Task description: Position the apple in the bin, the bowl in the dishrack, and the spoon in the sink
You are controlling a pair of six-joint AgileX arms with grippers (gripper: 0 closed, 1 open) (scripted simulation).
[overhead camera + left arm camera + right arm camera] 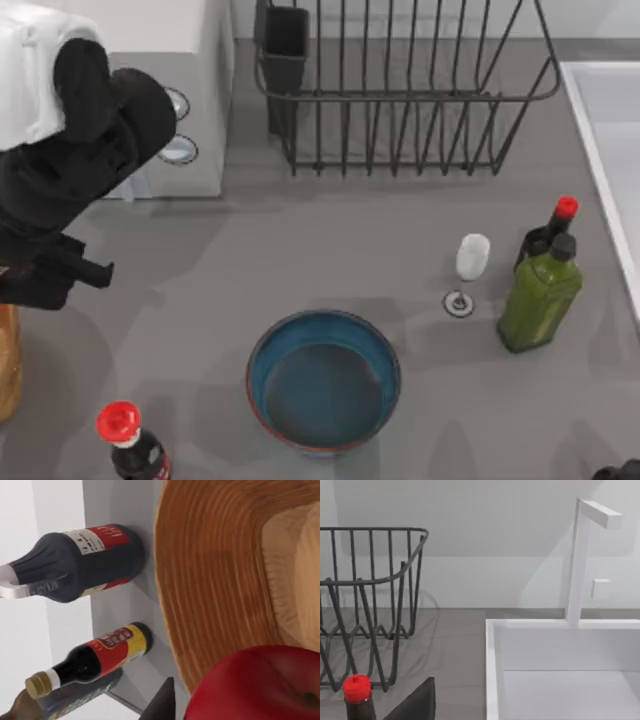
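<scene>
At the near edge of the grey desk (200,290) stands the teal-blue bowl (323,380), upright and with nothing in it, and a dark bottle with a red cap (130,445) stands near it on the left. In the near right corner we see the tip of the parked right gripper (615,472); whether it is released or clenched we cannot tell. At the left edge sits a wooden bin (8,360), and the left gripper (50,275) hangs just beside it. In the left wrist view, the red apple (255,685) sits close under the camera in front of the bin's ribbed wall. One dark finger (161,705) lies at its side, so the fingers look clenched on the apple. Farther back on the right, a small white cup (473,256) stands near a green bottle (540,295) and a second red-capped bottle (560,225). Farthest away, the black wire dishrack (400,90) stands in the middle. The white microwave (170,100) is to its left and the pale sink (610,150) is at the right edge.
</scene>
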